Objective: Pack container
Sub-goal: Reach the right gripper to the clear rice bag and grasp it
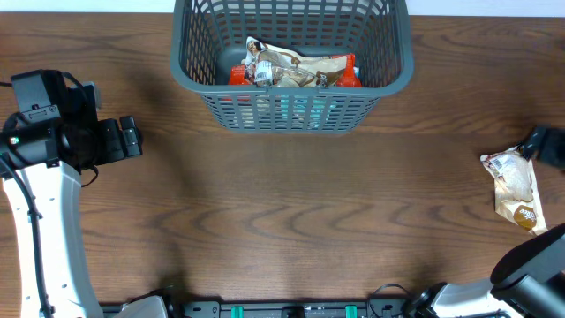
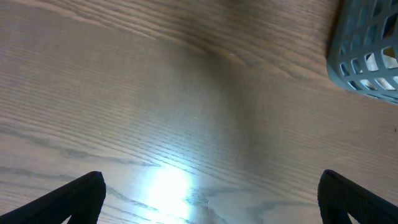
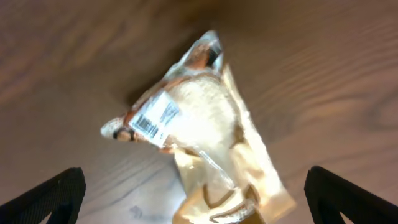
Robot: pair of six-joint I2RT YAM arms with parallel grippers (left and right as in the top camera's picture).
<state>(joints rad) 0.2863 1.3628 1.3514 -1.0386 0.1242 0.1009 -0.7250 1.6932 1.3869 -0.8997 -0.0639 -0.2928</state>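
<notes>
The dark grey slotted container (image 1: pixel 191 72) stands at the table's back middle and holds several snack packets (image 1: pixel 296 69), clear and red. Its corner shows in the left wrist view (image 2: pixel 367 56). A clear and tan snack packet (image 1: pixel 515 187) lies flat on the table at the far right; it also shows in the right wrist view (image 3: pixel 199 137). My right gripper (image 3: pixel 196 199) is open, its fingers spread on both sides of the packet just above it; only its dark tip (image 1: pixel 547 143) shows overhead. My left gripper (image 2: pixel 211 196) is open and empty over bare wood at the far left.
The left arm's white link (image 1: pixel 48 230) runs down the left edge. The right arm's base (image 1: pixel 530 274) sits at the bottom right corner. The brown wooden table (image 1: pixel 291 212) lies between the arms.
</notes>
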